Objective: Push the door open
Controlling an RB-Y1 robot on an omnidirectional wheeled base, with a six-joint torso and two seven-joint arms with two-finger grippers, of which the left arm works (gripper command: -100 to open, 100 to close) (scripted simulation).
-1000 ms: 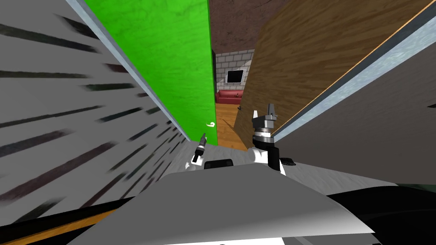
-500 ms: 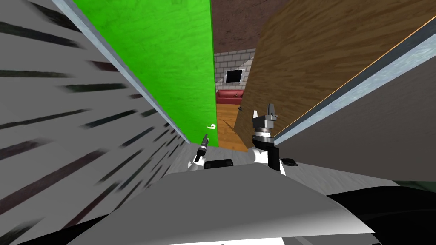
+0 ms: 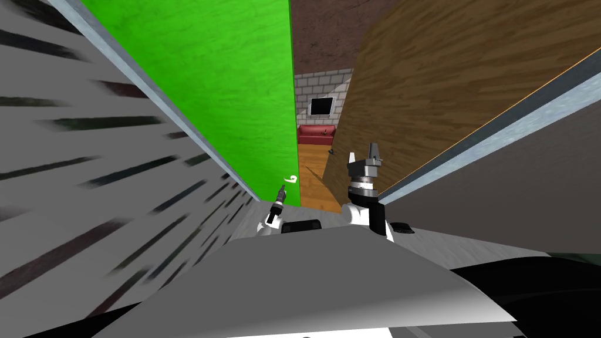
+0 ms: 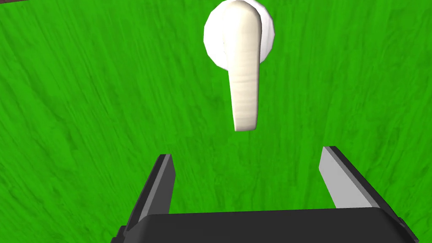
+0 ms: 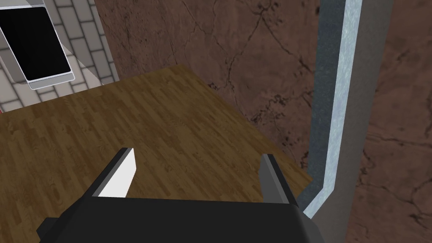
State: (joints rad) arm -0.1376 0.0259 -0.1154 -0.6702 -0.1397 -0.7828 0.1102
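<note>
A bright green door stands ajar ahead on the left, seen close up as a green panel in the left wrist view. Its white lever handle sits just beyond my left gripper, whose fingers are open and empty, close to the door's face without holding the handle. In the head view the handle shows near the door's free edge, with the left gripper just below it. My right gripper is raised in the doorway gap, open and empty.
A brown wood-grain open door bounds the gap on the right, with a grey door frame beside it. Through the gap lie a wood floor, a red sofa and a dark screen on a brick wall.
The whole head view has shifted slightly as I moved; the door's edge and handle sit about the same, and the room beyond shows a little more. Both arms keep their pose.
</note>
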